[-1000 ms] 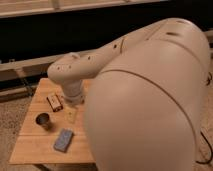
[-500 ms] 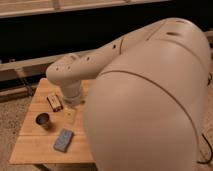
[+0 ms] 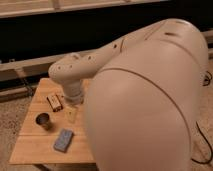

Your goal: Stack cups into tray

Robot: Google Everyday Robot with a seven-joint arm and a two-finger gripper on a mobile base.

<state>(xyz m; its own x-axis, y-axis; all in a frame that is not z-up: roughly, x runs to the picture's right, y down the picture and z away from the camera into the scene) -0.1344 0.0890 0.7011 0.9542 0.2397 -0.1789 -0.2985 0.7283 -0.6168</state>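
Note:
The dark grey metallic tumbler (image 3: 42, 120) stands upright on the left part of the wooden table (image 3: 35, 145). My arm reaches down over the table's middle, and the gripper (image 3: 72, 111) hangs just below the wrist, right of the tumbler and apart from it. A small pale cream-yellow thing (image 3: 73, 116) lies on the table below the open gripper; I cannot tell whether it is the cream-white cup, but it is not held. The orange-yellow tray is out of view, possibly hidden behind my arm.
A flat blue-grey block (image 3: 63, 140) lies near the table's front edge. A small brown box (image 3: 54, 102) lies left of the gripper. My large cream arm shell (image 3: 145, 100) hides the table's right side. A dark wall runs behind.

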